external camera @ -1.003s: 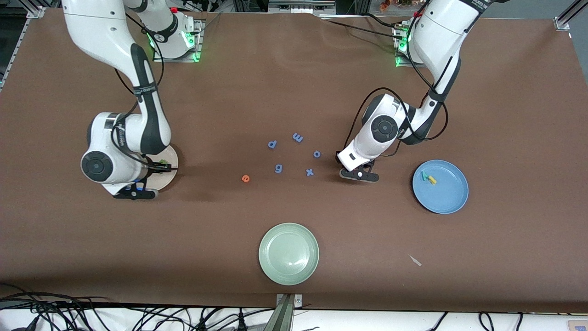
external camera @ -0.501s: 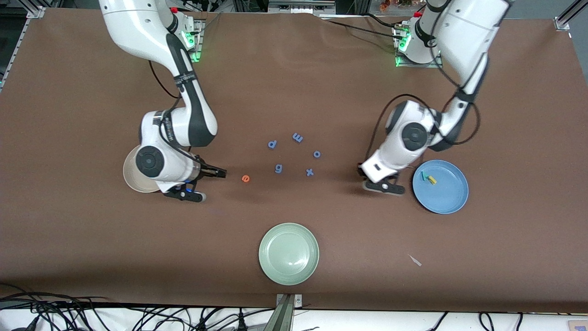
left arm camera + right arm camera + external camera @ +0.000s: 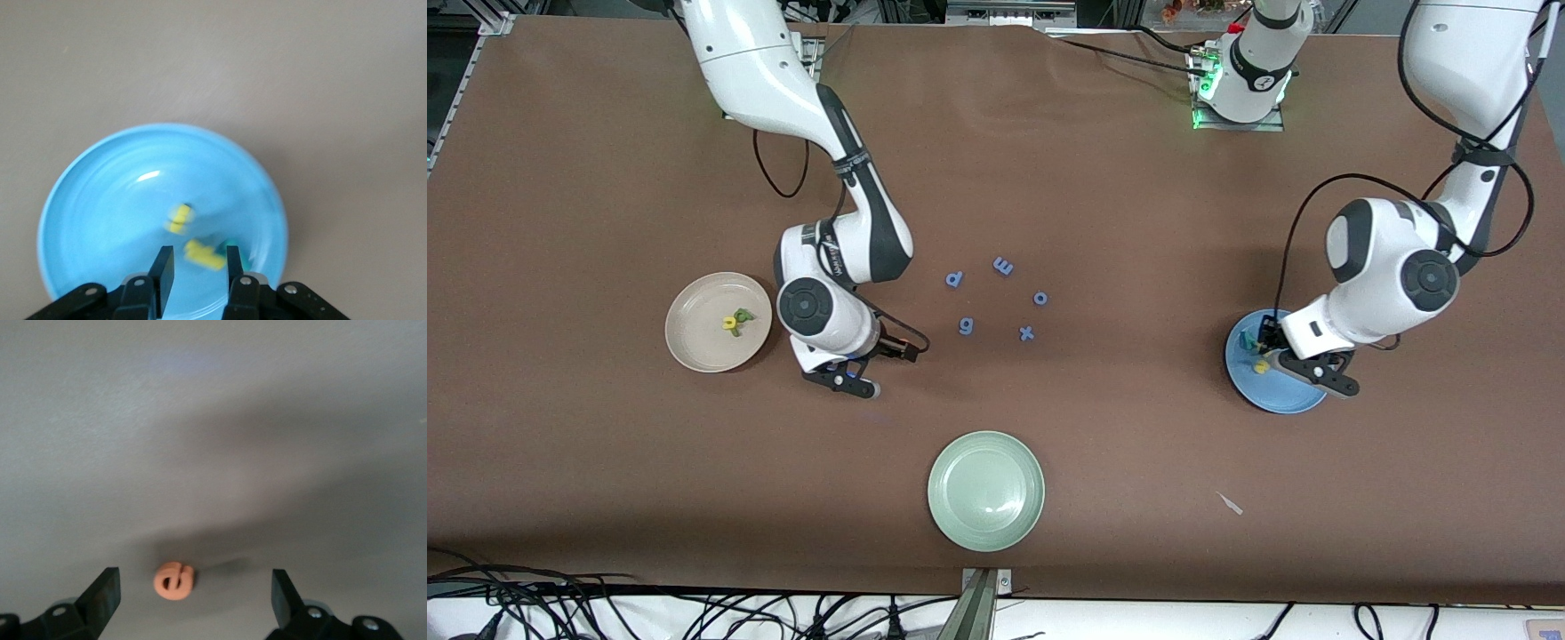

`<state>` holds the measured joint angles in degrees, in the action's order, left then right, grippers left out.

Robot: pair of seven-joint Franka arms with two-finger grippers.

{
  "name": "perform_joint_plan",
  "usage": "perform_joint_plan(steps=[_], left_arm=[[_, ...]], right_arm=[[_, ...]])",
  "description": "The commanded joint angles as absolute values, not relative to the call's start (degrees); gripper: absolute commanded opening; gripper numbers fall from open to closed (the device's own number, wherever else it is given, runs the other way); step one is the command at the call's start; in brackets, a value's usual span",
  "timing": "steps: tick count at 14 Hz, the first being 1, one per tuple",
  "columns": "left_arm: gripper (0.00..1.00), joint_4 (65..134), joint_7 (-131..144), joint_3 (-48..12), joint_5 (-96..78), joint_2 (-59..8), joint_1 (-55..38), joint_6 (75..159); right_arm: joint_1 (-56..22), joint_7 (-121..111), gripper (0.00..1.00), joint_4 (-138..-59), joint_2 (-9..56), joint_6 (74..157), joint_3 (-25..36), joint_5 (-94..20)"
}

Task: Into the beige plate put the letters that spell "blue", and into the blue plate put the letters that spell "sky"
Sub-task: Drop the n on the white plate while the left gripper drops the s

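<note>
From the front, the left gripper [image 3: 1303, 360] hangs over the blue plate [image 3: 1294, 396]; its wrist view shows jaws narrowly parted, empty, above yellow letters [image 3: 204, 255]; the right wrist view shows the right gripper [image 3: 193, 593] spread wide around the orange "e" [image 3: 173, 579], needing only descent and closing.

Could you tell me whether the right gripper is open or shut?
Open: the right gripper hangs with its fingers spread wide over the orange "e", which lies on the table, untouched.

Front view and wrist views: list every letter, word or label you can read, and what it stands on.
"p", "m", "o", "g", "x": blue foam letters on the table.
"e": orange foam letter on the table.
Letters in the beige plate and the blue plate: cannot be read.
Lettering on the right arm: cannot be read.
</note>
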<state>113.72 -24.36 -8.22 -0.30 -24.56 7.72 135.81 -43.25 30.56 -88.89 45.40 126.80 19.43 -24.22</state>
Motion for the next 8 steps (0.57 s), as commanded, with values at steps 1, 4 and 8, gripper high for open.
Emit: perform_joint_plan(steps=[1,4,8], left_arm=[[0.53,114.35,-27.51,-6.95,1.05,-24.69,8.0,135.97],[1.0,114.52,-26.54,-7.03,0.79,-24.7,8.0,135.88],[1.0,124.6,-26.63,-7.47,0.53,-13.83,7.74,135.97]], right_arm=[[-44.38,31.73,1.0,-86.75,47.98,128.57,20.04,-25.57],[-44.56,31.64,0.91,-86.84,48.51,130.25,19.42,-25.58],[-44.56,31.2,0.57,-86.92,48.43,129.82,18.99,-26.8]])
